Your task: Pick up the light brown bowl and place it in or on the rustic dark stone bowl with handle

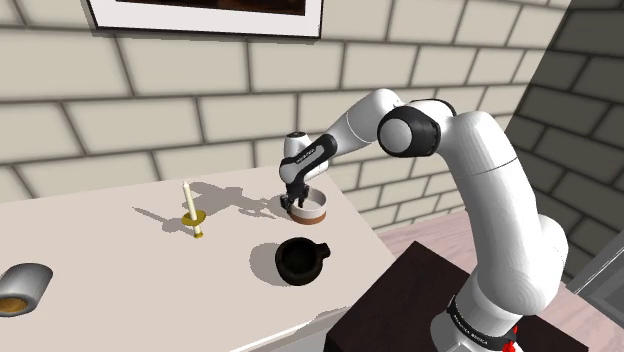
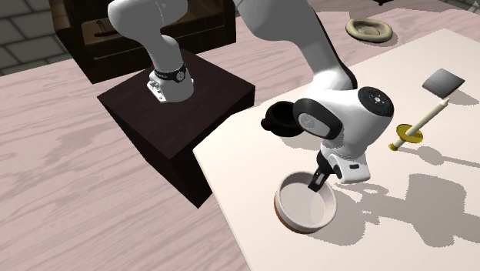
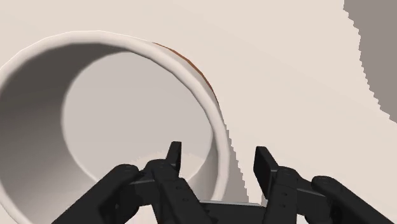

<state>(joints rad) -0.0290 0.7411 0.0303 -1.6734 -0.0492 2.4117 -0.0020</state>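
Astride the bowl's rim, spread fingers (image 3: 173, 158) leave it in view between them.

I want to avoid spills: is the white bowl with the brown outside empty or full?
Empty: the white round bowl with brown outside shows a bare inner floor, with nothing in it.

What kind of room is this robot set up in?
Probably a living or dining room in a house: a framed picture on a block wall, a candle on the white table, plank flooring.
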